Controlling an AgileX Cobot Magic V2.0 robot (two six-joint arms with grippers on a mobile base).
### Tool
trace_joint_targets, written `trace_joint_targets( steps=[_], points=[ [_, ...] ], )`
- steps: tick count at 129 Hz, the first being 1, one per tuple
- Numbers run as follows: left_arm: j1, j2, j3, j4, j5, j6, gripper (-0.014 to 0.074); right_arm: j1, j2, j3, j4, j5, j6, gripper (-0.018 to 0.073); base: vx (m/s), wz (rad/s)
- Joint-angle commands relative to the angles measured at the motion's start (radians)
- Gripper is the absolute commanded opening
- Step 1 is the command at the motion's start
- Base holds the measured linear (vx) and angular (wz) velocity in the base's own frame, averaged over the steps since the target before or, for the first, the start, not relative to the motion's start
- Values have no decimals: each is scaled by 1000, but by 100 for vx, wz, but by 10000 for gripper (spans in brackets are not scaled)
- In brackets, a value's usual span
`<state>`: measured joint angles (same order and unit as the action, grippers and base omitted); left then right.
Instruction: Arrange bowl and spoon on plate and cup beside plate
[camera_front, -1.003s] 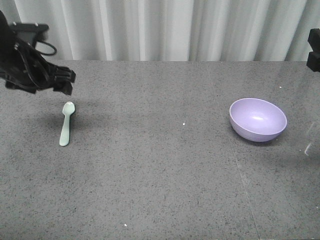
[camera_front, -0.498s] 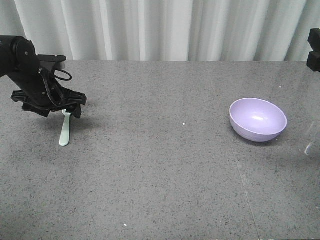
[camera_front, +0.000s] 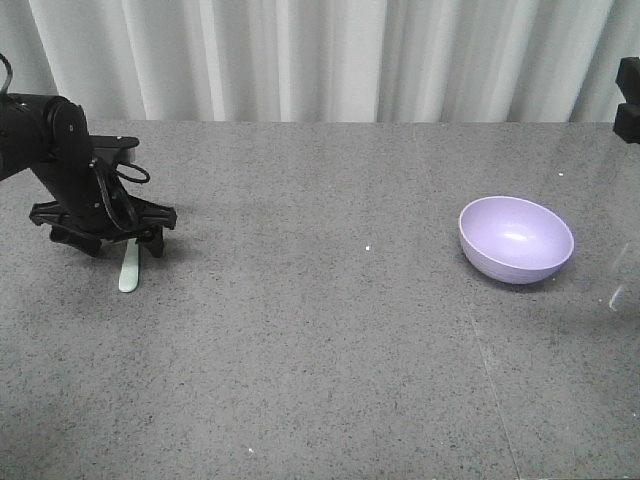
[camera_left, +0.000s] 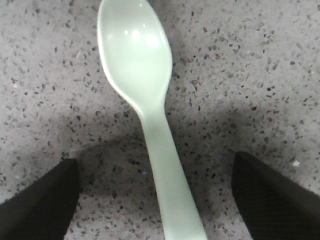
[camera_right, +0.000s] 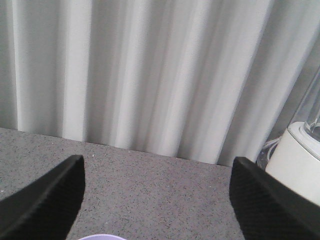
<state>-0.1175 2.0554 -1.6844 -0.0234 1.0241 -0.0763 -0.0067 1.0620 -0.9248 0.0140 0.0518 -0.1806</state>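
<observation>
The left gripper (camera_front: 118, 238) has descended to the table (camera_front: 300, 350), its jaws wide open, empty and straddling the handle of the spoon (camera_left: 135, 55), which lies flat, well apart from the bowl (camera_front: 516, 238), so closing on the spoon is probably next.

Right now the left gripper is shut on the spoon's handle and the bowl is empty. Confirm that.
Wrong on the grip: the left gripper is open, straddling the spoon handle without touching it, as the left wrist view shows. The bowl is empty.
</observation>
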Motion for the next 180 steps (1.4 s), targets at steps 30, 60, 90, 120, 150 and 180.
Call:
trace_joint_targets(
  steps=[30, 60, 90, 120, 150, 180],
  points=[
    [-6, -57, -34, -3, -10, -17, 584, -3, -13, -36, -2, -75, -6, 568, 0, 0],
    [-6, -57, -34, -3, -7, -19, 513, -3, -13, -36, -2, -75, -6, 568, 0, 0],
    [-6, -57, -34, -5, -42, -28, 216, -3, -13, -36, -2, -75, -6, 568, 0, 0],
    [-6, -59, -34, -6, -84, -28, -9, -3, -13, -36, -2, -75, -6, 568, 0, 0],
    [-6, -101, -36, -6, -162, -28, -8, -3, -13, -36, -2, -75, -6, 568, 0, 0],
    [-7, -180, -36, -6, -219, -29, -7, -3, -13, -36, 14, -124, 7, 568, 0, 0]
  ],
)
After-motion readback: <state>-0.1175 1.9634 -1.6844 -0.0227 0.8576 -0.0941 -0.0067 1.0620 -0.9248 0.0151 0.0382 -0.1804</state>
